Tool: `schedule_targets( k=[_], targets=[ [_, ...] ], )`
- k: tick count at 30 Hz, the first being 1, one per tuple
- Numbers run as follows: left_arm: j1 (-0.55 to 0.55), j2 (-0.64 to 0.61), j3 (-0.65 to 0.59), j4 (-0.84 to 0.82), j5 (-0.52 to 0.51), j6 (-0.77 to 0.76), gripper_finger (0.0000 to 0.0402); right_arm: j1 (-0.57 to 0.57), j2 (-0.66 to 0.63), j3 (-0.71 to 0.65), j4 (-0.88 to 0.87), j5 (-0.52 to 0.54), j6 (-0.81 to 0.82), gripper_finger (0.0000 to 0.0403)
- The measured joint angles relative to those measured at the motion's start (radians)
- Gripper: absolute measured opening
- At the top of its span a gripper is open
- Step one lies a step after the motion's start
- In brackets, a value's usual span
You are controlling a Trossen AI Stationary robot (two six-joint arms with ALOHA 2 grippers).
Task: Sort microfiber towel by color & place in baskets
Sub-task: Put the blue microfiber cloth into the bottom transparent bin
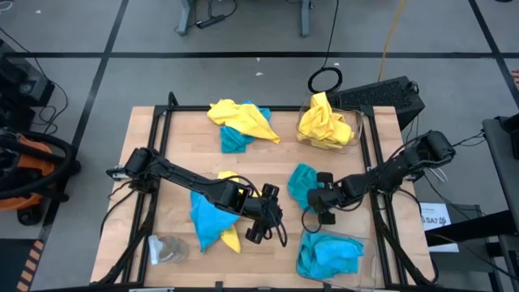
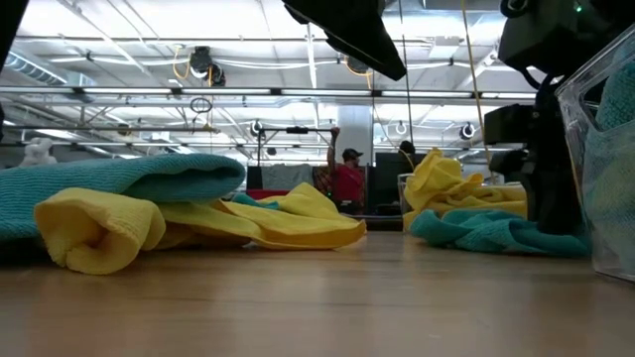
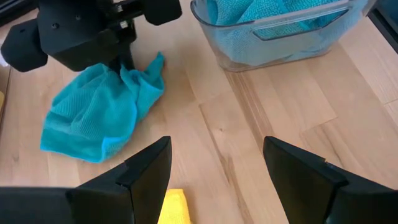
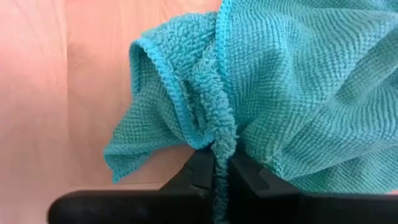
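Observation:
A turquoise microfiber towel (image 1: 301, 183) lies crumpled on the table right of centre, and my right gripper (image 4: 222, 163) is shut on it. My left gripper (image 3: 214, 171) hangs open above bare wood near the table's middle (image 1: 266, 225), holding nothing. Beside it lies a heap of blue and yellow towels (image 1: 212, 215). A second yellow-and-blue heap (image 1: 239, 122) rests at the far middle. One clear basket (image 1: 328, 255) at the near right holds blue towels. Another basket (image 1: 328, 123) at the far right holds yellow ones. My right gripper pinches a bunched ridge of the blue towel (image 4: 219, 134) between its two fingers, several layers gathered together. The fingers come from above, pointing steeply down. The towel lies slack on the table (image 3: 93, 121), spread out beyond the fingers.
A small clear glassy object (image 1: 166, 250) sits at the near left corner. A black keyboard-like box (image 1: 381, 96) stands past the far right edge. Bare wood (image 1: 268, 170) shows between the two arms. In the low view people stand in the room behind the table.

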Motion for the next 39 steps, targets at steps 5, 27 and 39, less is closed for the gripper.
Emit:
schedule_targets(
  k=[5,27,39],
  targets=[
    [0.0,0.0,0.0,-0.001,0.0,0.0,0.0261,0.023,-0.062,0.042,-0.088,0.001,-0.001,0.0005],
    [0.001,0.0,0.0,0.0,-0.004,0.0,0.0261,0.339,-0.432,0.412,-0.375,0.048,0.09,0.0],
    [0.001,0.0,0.0,0.001,-0.004,-0.002,0.0261,0.563,-0.554,0.496,-0.354,-0.054,0.271,0.0]
  ],
)
